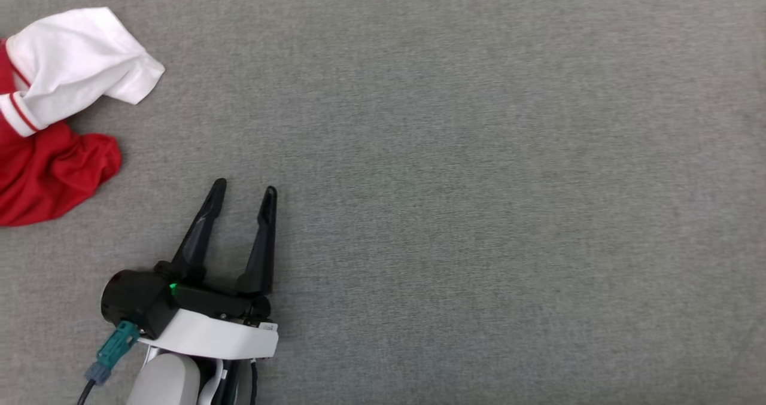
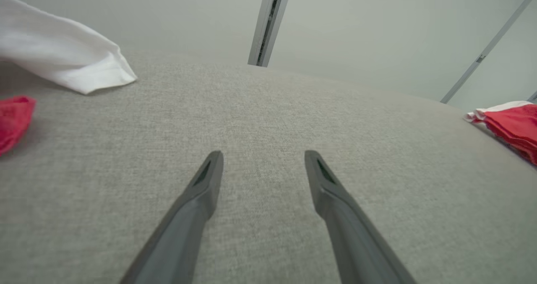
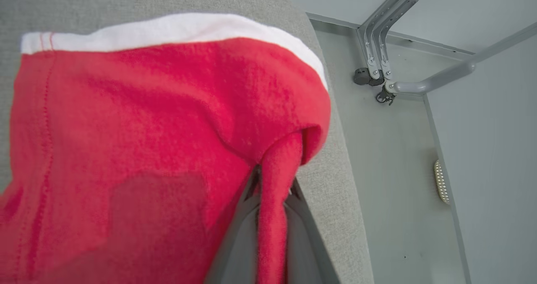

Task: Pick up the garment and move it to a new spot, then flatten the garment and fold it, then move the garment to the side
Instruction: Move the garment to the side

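Note:
A red garment with a white band along its hem lies at the rounded edge of the grey cloth-covered table. My right gripper is shut on a pinched fold of its red cloth. The same red and white cloth shows far to the right in the left wrist view. My left gripper hovers open over bare table at the lower left, nothing between its fingers.
A crumpled red and white garment lies at the table's far left, up and left of my left gripper, its red cloth nearest. Beyond the table edge are pale floor and a metal frame.

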Controlling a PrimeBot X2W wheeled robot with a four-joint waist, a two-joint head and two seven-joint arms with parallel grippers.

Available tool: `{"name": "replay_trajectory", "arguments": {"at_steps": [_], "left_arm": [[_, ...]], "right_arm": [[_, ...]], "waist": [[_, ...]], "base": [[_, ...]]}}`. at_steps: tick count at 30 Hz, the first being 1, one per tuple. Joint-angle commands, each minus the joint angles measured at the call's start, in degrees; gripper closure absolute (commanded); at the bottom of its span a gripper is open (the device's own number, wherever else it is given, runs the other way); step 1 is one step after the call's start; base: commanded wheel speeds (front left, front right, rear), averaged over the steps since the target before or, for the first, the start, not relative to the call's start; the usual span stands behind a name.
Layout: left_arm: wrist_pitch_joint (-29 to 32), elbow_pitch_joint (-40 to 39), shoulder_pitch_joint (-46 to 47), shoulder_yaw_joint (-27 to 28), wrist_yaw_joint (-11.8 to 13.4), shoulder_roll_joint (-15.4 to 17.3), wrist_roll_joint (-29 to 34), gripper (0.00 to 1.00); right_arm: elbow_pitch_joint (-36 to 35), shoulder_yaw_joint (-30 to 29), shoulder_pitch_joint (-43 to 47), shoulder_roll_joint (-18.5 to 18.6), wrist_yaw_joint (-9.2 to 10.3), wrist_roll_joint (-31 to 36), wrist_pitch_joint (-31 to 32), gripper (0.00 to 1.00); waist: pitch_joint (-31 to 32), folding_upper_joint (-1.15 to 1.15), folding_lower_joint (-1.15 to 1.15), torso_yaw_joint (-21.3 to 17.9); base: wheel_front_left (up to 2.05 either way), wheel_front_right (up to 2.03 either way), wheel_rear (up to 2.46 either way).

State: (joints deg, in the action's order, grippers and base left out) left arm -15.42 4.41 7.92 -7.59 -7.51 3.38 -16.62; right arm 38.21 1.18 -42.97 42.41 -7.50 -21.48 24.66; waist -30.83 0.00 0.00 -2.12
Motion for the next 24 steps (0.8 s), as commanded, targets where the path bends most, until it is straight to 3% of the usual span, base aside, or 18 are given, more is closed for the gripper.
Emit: {"name": "replay_trajectory", "arguments": {"at_steps": [1,3,4,5,10,15,18,24], "left_arm": [[0.52,2.69,-1.81,1.78,0.4,1.55,-0.09,0.0],[0.53,2.43,-2.44,2.23,0.34,1.36,-0.29,0.0],[0.56,2.26,-2.68,2.47,0.32,1.22,-0.44,0.0],[0.57,2.18,-2.81,2.62,0.3,1.07,-0.52,0.0],[0.56,1.88,-2.83,2.66,0.22,0.29,-0.89,0.0],[0.39,1.92,-2.69,3.6,0.17,-0.14,-1.61,0.0],[0.29,2.6,-3.94,4.48,0.13,-0.3,-2.05,0.0],[0.28,4.14,-9.48,6.94,0.51,-0.37,-2.99,0.0]], "right_arm": [[0.59,-0.32,-1.03,1.07,0.01,1.16,1.44,1.0],[1.27,-0.92,-1.77,2.62,0.01,3.1,2.97,0.97],[1.38,-1.23,-2.18,3.22,0.01,3.92,3.24,0.62],[1.8,-2.0,-2.69,3.62,0.01,4.7,3.43,0.0],[0.71,-3.64,-3.14,2.66,0.01,8.06,0.87,0.0],[-4.98,-4.58,-0.12,-0.28,0.01,7.95,-8.53,0.0],[-9.26,-6.36,3.88,-4.27,0.01,7.76,-14.94,0.0],[-18.14,-8.07,19.37,-16.03,0.01,11.49,-26.08,0.0]], "waist": [[-1.06,0.0,0.0,1.51],[-1.16,0.0,0.0,2.07],[-1.17,0.0,0.0,2.22],[-1.16,0.0,0.0,2.32],[-0.27,0.0,0.0,1.92],[4.56,0.0,0.0,1.18],[9.82,0.0,0.0,0.96],[21.59,0.0,0.0,0.94]], "base": [[0.0,0.0,0.0],[0.0,0.0,0.0],[0.0,0.0,0.0],[0.0,0.0,0.0],[0.0,0.0,0.0],[0.0,0.0,0.0],[0.0,0.0,0.0],[0.0,0.0,0.0]]}}
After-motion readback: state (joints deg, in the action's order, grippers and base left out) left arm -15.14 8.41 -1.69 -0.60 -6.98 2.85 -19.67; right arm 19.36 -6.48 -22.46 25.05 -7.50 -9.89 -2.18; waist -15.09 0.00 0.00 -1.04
